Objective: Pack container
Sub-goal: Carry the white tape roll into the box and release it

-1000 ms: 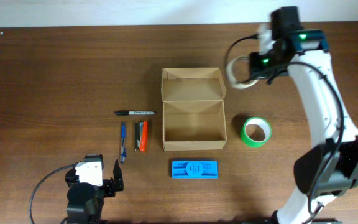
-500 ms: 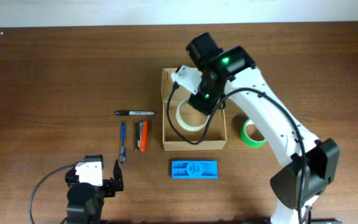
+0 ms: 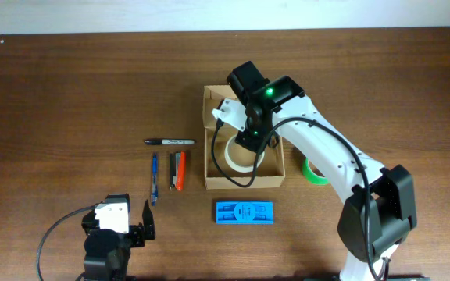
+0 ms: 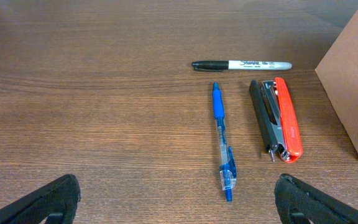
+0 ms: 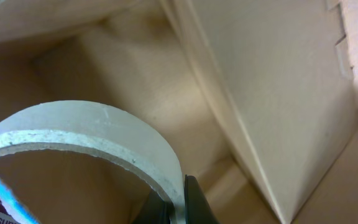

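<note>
**A:** The right gripper [image 3: 249, 144] is clamped on the white tape roll [image 3: 230, 158], at the top of the container [image 3: 208, 178] at frame centre. Best to seat it flat on the floor before letting go.

**B:** The right wrist view confirms the pinch on the rim. The overhead shows the left gripper [image 3: 145, 221] at lower left, fingers apart.

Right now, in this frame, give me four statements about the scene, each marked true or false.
1. The right gripper holds the white tape roll inside the cardboard box. True.
2. The green tape roll is in the box. False: it lies on the table, right of the box.
3. The left gripper grips the blue pen. False: it is open, and the pen lies on the table ahead of it.
4. The stapler lies between the pen and the box. True.
</note>
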Available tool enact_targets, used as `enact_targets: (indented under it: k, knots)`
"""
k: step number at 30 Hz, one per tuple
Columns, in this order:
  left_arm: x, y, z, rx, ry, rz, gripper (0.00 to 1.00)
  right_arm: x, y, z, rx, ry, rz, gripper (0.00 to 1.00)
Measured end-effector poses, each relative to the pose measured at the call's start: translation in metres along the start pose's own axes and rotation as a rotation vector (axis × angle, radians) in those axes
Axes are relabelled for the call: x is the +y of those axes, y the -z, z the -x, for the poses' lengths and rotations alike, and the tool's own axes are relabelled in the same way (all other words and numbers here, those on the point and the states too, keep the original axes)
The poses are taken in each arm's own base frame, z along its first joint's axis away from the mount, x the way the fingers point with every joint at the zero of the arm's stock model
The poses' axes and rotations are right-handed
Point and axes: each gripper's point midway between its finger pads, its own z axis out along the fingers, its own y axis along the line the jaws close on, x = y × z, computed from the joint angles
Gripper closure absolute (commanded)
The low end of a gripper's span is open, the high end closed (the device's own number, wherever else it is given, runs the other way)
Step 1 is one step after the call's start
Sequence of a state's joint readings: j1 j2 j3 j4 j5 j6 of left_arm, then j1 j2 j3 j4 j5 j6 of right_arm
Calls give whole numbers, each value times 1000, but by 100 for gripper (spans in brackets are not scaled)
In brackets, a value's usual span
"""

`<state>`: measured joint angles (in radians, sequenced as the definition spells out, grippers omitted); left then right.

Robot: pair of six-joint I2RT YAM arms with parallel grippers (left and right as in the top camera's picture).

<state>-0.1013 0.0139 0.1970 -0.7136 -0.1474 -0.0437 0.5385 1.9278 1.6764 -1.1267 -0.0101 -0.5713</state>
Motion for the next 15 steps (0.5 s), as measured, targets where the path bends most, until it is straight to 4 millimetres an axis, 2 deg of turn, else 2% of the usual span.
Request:
enact_targets:
  k: [8,15]
  knots:
    - [0,0,0,0,0,0,1,-6,-13,5,-26,5,-32,96]
    - [0,0,0,0,0,0,0,0,-42,-6,-14,5,-26,96]
